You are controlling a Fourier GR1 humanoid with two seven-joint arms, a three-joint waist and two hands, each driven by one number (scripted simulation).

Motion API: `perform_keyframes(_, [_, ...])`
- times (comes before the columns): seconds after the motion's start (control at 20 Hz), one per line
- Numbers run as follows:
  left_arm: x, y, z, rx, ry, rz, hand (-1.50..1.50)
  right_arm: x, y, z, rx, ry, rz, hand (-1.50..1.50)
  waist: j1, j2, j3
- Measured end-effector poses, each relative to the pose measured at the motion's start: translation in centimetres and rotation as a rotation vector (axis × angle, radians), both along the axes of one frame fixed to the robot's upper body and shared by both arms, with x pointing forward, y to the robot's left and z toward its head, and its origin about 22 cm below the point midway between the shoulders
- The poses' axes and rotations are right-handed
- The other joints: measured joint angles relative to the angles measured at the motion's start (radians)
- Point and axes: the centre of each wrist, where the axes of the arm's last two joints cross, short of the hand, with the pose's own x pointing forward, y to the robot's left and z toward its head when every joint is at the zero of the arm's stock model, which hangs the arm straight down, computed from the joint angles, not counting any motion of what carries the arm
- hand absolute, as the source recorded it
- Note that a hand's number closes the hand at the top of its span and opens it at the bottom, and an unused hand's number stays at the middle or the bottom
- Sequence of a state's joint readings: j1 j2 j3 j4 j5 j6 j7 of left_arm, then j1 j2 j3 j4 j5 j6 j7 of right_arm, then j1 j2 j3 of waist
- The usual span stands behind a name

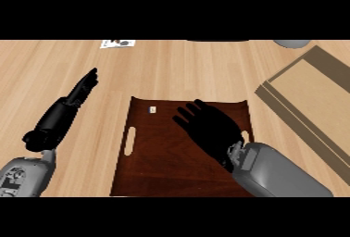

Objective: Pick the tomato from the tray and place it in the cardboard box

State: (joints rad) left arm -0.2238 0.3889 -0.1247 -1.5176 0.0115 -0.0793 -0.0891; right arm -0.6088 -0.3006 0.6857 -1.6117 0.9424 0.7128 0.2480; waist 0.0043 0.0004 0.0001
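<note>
The right hand (209, 127) hovered spread and empty over the dark tray (147, 171), probably covering the unseen tomato, with the cardboard box (311, 97) to its right and the left hand (83, 87) resting open.

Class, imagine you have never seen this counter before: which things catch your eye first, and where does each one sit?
The dark brown tray in the middle of the wooden counter stands out first, with the right hand spread over it, fingers straight. At the right edge lies the cardboard box, set at an angle. The left hand shows over bare counter left of the tray, fingers straight; no tomato is visible on the tray.
</note>
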Motion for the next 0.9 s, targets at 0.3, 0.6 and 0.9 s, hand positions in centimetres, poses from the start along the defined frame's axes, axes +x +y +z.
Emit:
perform_keyframes(0.3, [-0.2,0.1,-0.7,0.001,0.004,-0.009,0.0,0.3,0.2,-1.6,0.003,0.01,0.003,-1.5,-0.001,0.0,0.0])
perform_keyframes(0.6, [-0.2,0.4,0.2,-0.006,0.005,-0.004,0.0,1.5,0.0,-3.2,-0.004,0.042,0.007,-1.5,0.0,0.0,0.0])
perform_keyframes(0.9, [-0.5,-0.2,0.0,0.003,0.004,0.0,0.0,2.5,-0.2,-4.8,-0.033,0.013,-0.019,-1.5,0.0,0.0,0.0])
